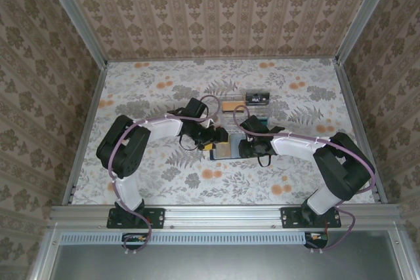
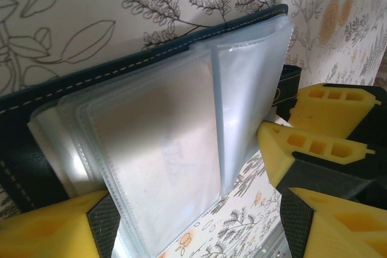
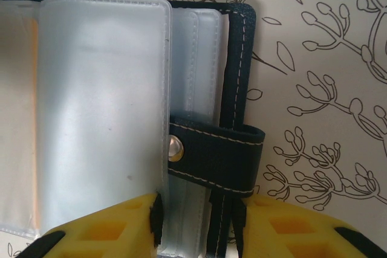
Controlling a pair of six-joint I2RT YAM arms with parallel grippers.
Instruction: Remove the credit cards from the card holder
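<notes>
Near the table's middle, straddles the open card holder [image 3: 239, 89] at its stitched edge beside the snap tab [image 3: 214, 158], right gripper [image 3: 199, 222] part open around it. Alongside, straddles the clear sleeves [image 2: 242, 89] with the left gripper [image 2: 193, 222] spread wide, nothing visibly pinched. Likely light, floppy and slick overall; better to take the stiffer pale card [image 2: 157, 143] by its edge at the sleeve mouth.
</notes>
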